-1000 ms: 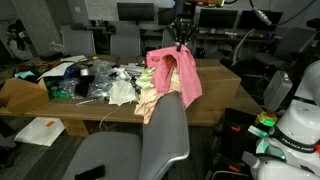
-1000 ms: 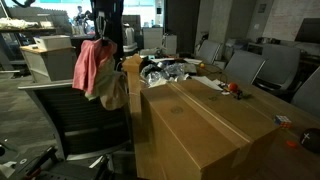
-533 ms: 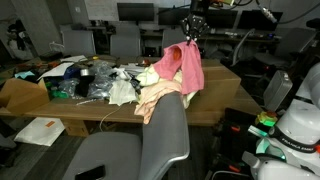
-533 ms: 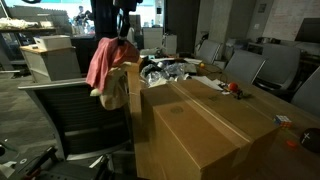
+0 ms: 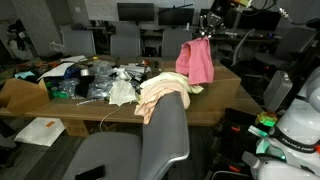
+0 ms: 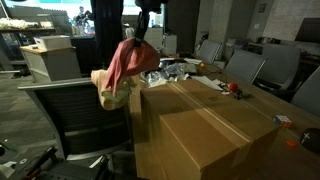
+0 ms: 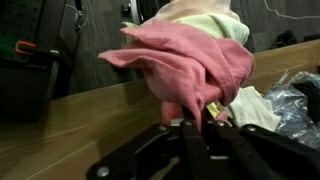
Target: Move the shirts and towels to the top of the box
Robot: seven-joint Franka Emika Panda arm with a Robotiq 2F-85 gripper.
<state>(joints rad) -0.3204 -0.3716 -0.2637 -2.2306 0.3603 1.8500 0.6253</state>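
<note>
My gripper (image 5: 204, 33) is pinched tight on the pink cloth (image 5: 196, 62), which hangs free beneath it, off the surface. In the wrist view the fingers (image 7: 187, 135) come in from 6 o'clock and bite into a fold of that cloth (image 7: 190, 65). There I also see a pale yellow-green cloth (image 7: 215, 18) beyond it at 12 o'clock and crinkled clear plastic (image 7: 297, 95) at 3 o'clock.

An exterior view gives me the big cardboard box (image 6: 205, 125), lying at 5 o'clock from the hanging cloth (image 6: 130, 62). A heap of cream cloths (image 5: 160, 92) sits at 7 o'clock from the pink one, beside a grey chair (image 5: 165, 135). Bags and clutter (image 5: 95, 80) cover the tabletop (image 6: 250, 97). Around it is an office with more chairs and dark monitors.
</note>
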